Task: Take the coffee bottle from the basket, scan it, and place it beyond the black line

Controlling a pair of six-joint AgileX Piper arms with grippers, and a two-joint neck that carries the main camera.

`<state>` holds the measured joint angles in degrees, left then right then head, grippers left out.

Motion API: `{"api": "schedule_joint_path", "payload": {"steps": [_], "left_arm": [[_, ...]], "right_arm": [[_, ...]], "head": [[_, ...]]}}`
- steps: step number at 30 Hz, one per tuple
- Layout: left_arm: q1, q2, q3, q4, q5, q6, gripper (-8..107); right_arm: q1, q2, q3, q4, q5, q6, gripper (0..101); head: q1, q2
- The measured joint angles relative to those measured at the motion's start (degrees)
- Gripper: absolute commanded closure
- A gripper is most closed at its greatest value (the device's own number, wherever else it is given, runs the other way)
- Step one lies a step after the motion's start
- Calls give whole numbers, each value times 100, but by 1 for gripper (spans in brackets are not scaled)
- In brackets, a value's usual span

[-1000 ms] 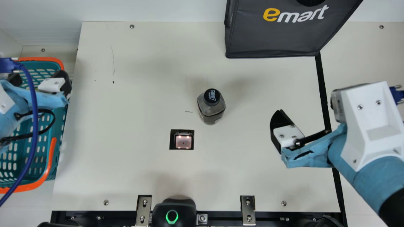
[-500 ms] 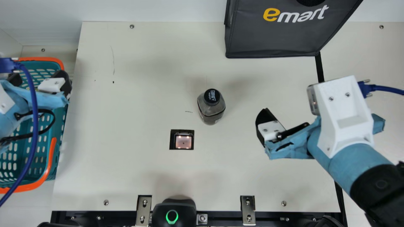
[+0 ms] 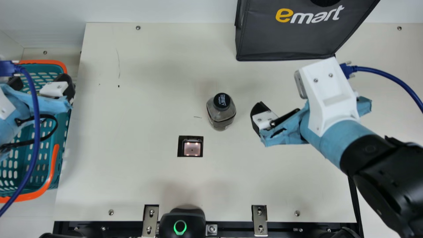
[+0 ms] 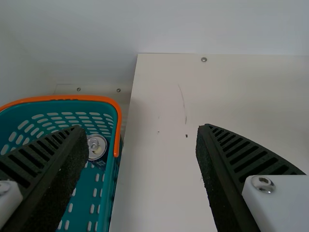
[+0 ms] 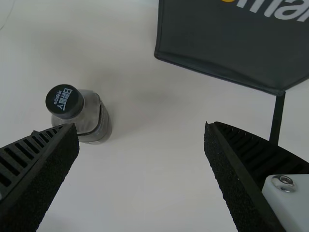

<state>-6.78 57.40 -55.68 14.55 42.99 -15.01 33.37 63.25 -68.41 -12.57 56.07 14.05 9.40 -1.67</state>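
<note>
The black-capped, greyish see-through coffee bottle stands upright outside the right gripper's wide-open, empty jaws (the left gripper gapes too, above the orange-rimmed teal plastic basket).

One coffee bottle, one basket, one can, one bag

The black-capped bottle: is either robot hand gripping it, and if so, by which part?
Nothing is held: the bottle stands on the table, and the left gripper and right gripper are both open.
</note>
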Motion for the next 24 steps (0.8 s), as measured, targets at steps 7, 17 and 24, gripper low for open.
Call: {"api": "schedule_joint_path", "payload": {"steps": [7,17,24], "left_arm": [[0,0,0,0,0,0,9],[0,0,0,0,0,0,9],[0,0,0,0,0,0,9]], "right_arm": [[-264,434,-201,385,-213,-657,10],[-310,933,-396,614,-394,-1144,10],[-81,1131,-430,620,-474,-1099,10]], "head": [[0,0],[0,0],[0,0]]}}
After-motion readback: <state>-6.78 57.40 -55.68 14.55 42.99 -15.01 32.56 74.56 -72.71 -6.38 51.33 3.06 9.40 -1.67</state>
